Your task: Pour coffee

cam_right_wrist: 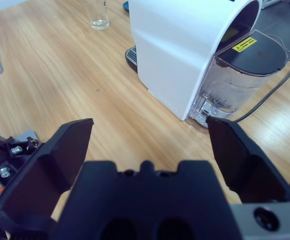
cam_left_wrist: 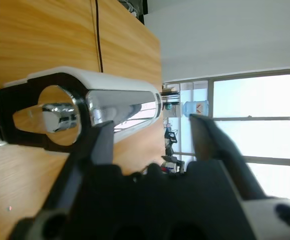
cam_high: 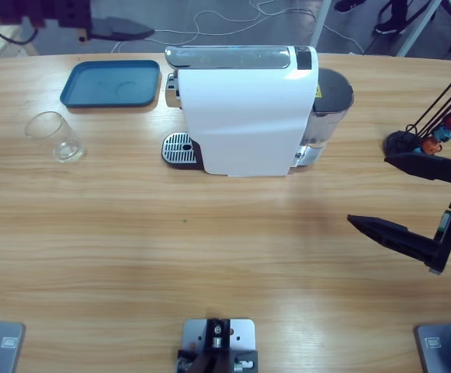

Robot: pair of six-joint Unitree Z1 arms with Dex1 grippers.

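Your right claw point(cam_high: 386, 193) hangs wide open over the right end of the tabletop point(cam_high: 209, 249), gripping nothing, its two black jaws well apart and pointing toward the middle. In its wrist view the jaws frame the white capsule coffee machine point(cam_right_wrist: 184, 55), whose clear water tank point(cam_right_wrist: 234, 90) with a yellow warning label sits at the rear and whose drip grille point(cam_high: 180, 148) sits at the front. Just beside that claw, at the right edge, stands a black wire rack of red, blue and orange capsules point(cam_high: 442, 132). Your left claw point(cam_left_wrist: 149, 135) is also open and empty, held sideways close to the machine's chrome lever point(cam_left_wrist: 105, 107), with room windows beyond it. Farther left on the tabletop, well apart from both claws, a clear glass tumbler point(cam_high: 54, 136) stands near the left edge; there is no coffee in it. Behind it lies a shallow blue tray point(cam_high: 110, 83), just left of the machine.
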